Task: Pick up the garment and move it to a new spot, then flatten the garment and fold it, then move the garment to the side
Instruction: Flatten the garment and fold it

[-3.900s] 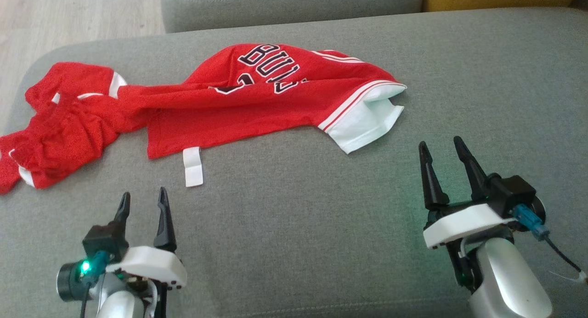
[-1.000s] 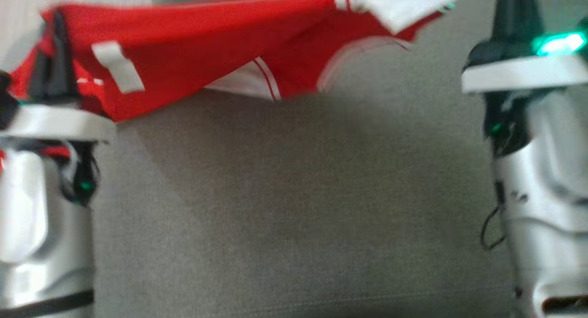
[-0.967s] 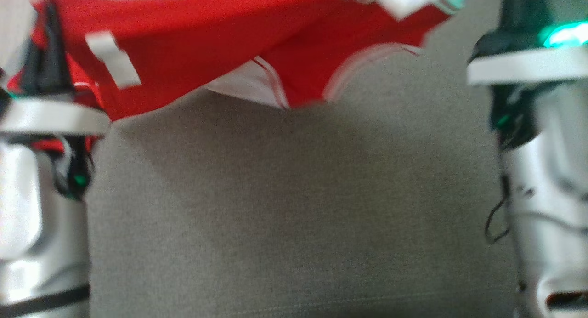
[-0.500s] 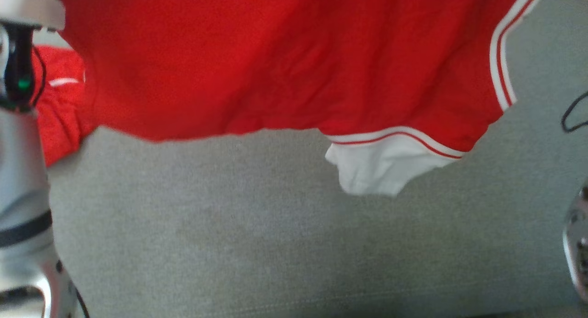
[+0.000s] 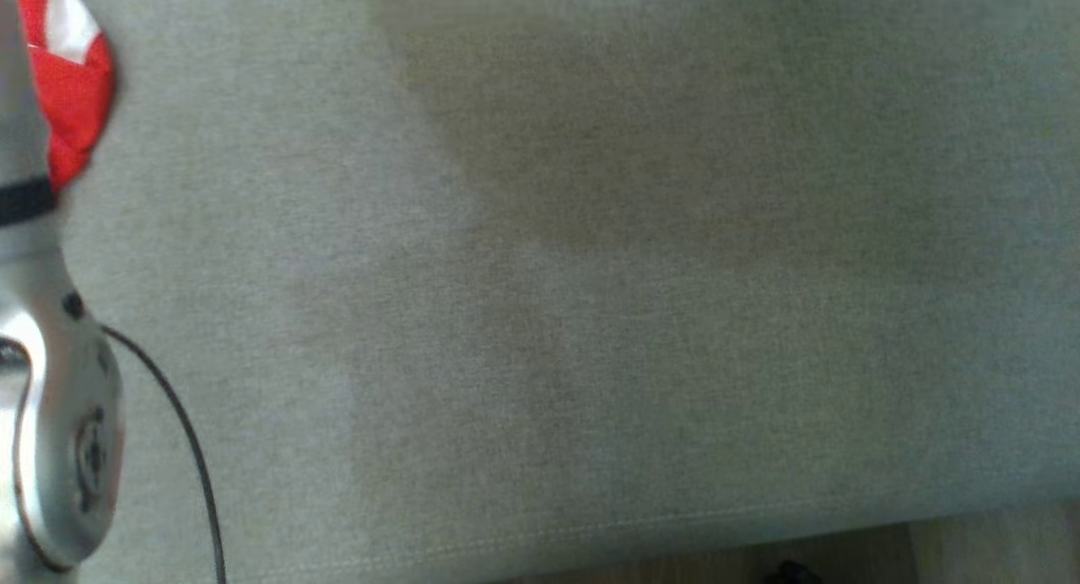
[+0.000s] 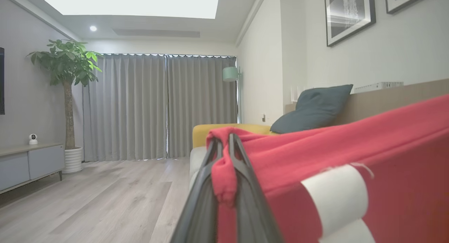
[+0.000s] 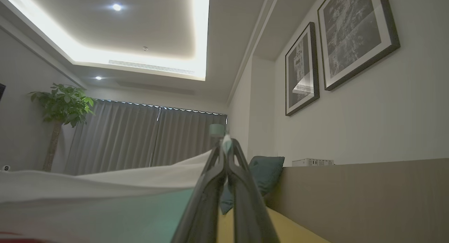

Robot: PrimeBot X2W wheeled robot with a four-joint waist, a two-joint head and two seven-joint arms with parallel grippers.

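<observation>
At the far left of the head view, a pale forearm (image 5: 51, 398) runs up the edge, and a thin black cable (image 5: 186, 432) loops off it. Just beside its upper part, a small bunch of another red garment (image 5: 80, 94) with a white patch shows against the grey sofa cushion (image 5: 591, 314), which spreads across to the right. Whether that bunch touches the cushion I cannot tell.

Seen from the left wrist, the left pincer (image 6: 225, 139) is clamped on a fold of the garment. Red cloth is pinched between the two dark fingers, humps over their tips and hangs down in the gap. From this grip the garment stretches away to the right in a taut band that rises toward the right edge. A white label strip (image 6: 333, 197) lies on its near face, low at the right. Left of the pincer are a wood floor (image 6: 105, 201), a potted plant (image 6: 66, 67) and grey curtains (image 6: 158, 106). Beyond the cloth sits a dark pillow (image 6: 312, 109).

Seen from the right wrist, the right pincer (image 7: 226, 144) is closed too, with a scrap of pale cloth nipped at its fingertips. From there the garment's white fabric sweeps down and to the left, with a sliver of red in the bottom left corner. Right of the fingers is a yellow seat (image 7: 294, 229), and two framed pictures (image 7: 354, 35) hang on the wall above.
</observation>
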